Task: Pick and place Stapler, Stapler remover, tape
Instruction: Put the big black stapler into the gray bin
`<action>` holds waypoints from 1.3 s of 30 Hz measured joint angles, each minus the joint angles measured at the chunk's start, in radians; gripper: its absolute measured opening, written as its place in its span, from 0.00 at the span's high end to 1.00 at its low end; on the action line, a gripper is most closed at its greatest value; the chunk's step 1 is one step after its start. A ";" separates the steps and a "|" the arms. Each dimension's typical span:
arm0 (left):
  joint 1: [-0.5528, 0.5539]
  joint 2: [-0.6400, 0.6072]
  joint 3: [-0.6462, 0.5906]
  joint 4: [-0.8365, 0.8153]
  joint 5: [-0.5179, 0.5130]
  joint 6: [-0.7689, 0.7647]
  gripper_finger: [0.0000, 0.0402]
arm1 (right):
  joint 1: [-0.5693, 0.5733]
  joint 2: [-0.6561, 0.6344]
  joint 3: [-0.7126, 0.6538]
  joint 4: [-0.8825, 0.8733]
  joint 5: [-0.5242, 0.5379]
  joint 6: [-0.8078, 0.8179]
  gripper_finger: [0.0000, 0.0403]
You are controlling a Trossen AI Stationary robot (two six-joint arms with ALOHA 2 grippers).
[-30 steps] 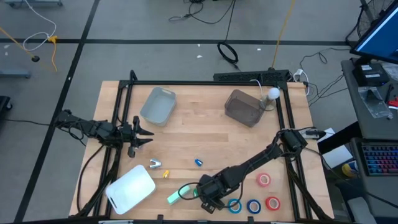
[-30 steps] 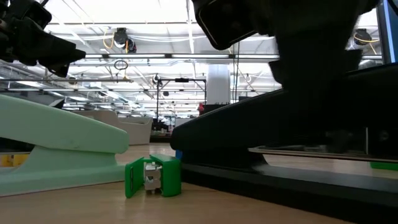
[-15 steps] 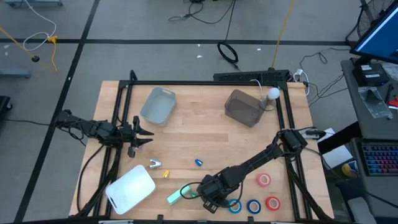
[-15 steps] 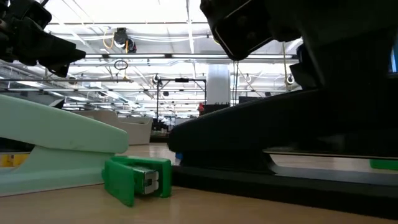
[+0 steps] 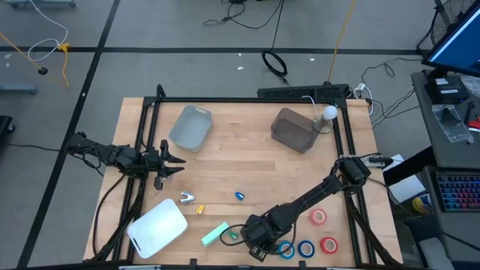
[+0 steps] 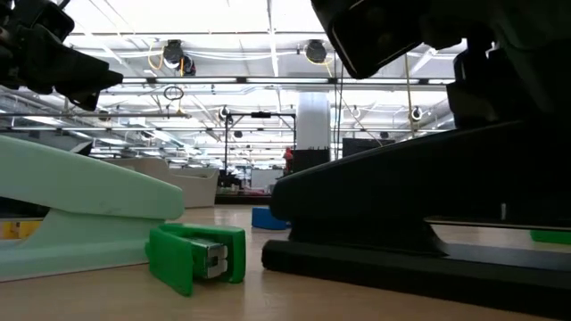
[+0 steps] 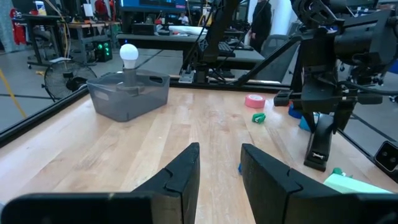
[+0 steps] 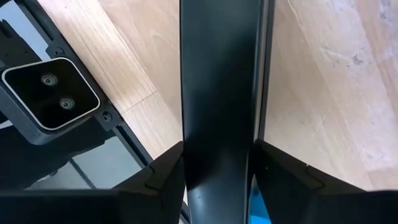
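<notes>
I see my right gripper (image 5: 253, 238) low at the table's near edge, the mint-green stapler (image 5: 215, 233) just beside it. Two blue tape rolls (image 5: 295, 249) lie close by it, two red tape rolls (image 5: 323, 230) farther out. My left gripper (image 5: 168, 161) waits well apart.

overhead down, tabletop level, left wrist camera forward, right wrist camera down

Black stapler (image 8: 219, 93) between closing jaws, seemingly upright
</notes>
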 joint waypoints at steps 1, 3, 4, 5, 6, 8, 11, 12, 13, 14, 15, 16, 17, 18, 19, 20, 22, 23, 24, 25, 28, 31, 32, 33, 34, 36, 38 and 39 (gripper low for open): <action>0.000 0.000 0.000 0.000 0.000 -0.008 0.71 | -0.001 -0.001 0.000 -0.003 0.012 -0.006 0.60; 0.000 0.000 0.000 0.001 0.000 -0.027 0.71 | -0.005 -0.001 0.000 -0.006 0.018 -0.016 0.61; 0.000 0.000 0.000 0.001 0.000 -0.036 0.71 | -0.008 -0.001 0.000 -0.007 0.019 -0.026 0.62; 0.000 0.000 0.000 0.001 0.000 -0.047 0.71 | -0.011 -0.001 0.000 -0.007 0.020 -0.030 0.62; 0.000 0.000 0.000 0.001 0.000 -0.055 0.71 | -0.014 -0.001 0.000 -0.007 0.023 -0.035 0.63; 0.000 0.000 0.000 0.002 0.000 -0.075 0.71 | -0.020 -0.003 0.000 -0.008 0.026 -0.048 0.63; 0.000 0.000 0.000 0.003 0.000 -0.099 0.71 | -0.027 -0.015 0.000 -0.017 0.059 -0.065 0.63; 0.000 0.000 0.000 0.003 0.001 -0.108 0.71 | -0.029 -0.022 -0.001 -0.020 0.075 -0.068 0.63; 0.000 0.000 0.000 0.004 0.000 -0.120 0.71 | -0.031 -0.033 -0.001 -0.026 0.092 -0.072 0.63; 0.000 0.000 0.000 0.007 0.001 -0.135 0.71 | -0.035 -0.047 -0.002 -0.034 0.108 -0.073 0.64; 0.000 0.000 0.000 0.012 0.002 -0.150 0.71 | -0.040 -0.061 -0.002 -0.041 0.117 -0.073 0.64; 0.000 0.000 0.000 0.020 0.002 -0.165 0.71 | -0.044 -0.075 -0.001 -0.043 0.121 -0.073 0.64; 0.000 0.000 0.000 0.029 0.002 -0.182 0.71 | -0.048 -0.090 -0.001 -0.044 0.129 -0.076 0.65; 0.000 0.000 0.000 0.036 0.003 -0.194 0.71 | -0.051 -0.103 -0.001 -0.049 0.138 -0.080 0.65; 0.000 0.000 0.000 0.044 0.004 -0.207 0.71 | -0.055 -0.116 -0.001 -0.056 0.144 -0.083 0.66; 0.000 0.000 0.000 0.056 0.004 -0.215 0.71 | -0.061 -0.128 -0.001 -0.058 0.146 -0.086 0.66; 0.000 0.000 0.000 0.095 0.005 -0.239 0.71 | -0.075 -0.152 -0.001 -0.053 0.161 -0.085 0.67; 0.000 0.000 0.000 0.114 0.005 -0.249 0.71 | -0.081 -0.165 -0.001 -0.054 0.171 -0.089 0.67; 0.000 0.000 0.000 0.132 0.005 -0.259 0.71 | -0.089 -0.175 -0.001 -0.054 0.182 -0.093 0.67; 0.000 0.000 0.000 0.152 0.005 -0.262 0.71 | -0.097 -0.186 -0.001 -0.051 0.192 -0.097 0.67; 0.000 0.000 0.000 0.213 0.005 -0.286 0.71 | -0.120 -0.208 -0.001 -0.047 0.223 -0.126 0.67; 0.000 0.000 0.000 0.264 0.004 -0.314 0.71 | -0.147 -0.226 -0.001 -0.044 0.244 -0.161 0.67; 0.000 0.000 0.000 0.281 0.005 -0.329 0.71 | -0.158 -0.232 -0.001 -0.041 0.245 -0.176 0.67; 0.000 0.000 0.000 0.295 0.005 -0.343 0.71 | -0.169 -0.237 -0.001 -0.033 0.246 -0.192 0.67; 0.000 0.000 0.000 0.309 0.005 -0.354 0.71 | -0.180 -0.240 -0.001 -0.022 0.247 -0.210 0.67; 0.000 0.000 0.000 0.338 0.004 -0.381 0.71 | -0.202 -0.243 -0.001 0.000 0.245 -0.254 0.67; 0.000 0.000 0.000 0.365 0.005 -0.408 0.71 | -0.224 -0.246 -0.001 0.025 0.241 -0.309 0.67; 0.000 0.000 0.000 0.380 0.004 -0.420 0.71 | -0.237 -0.247 -0.001 0.044 0.239 -0.338 0.67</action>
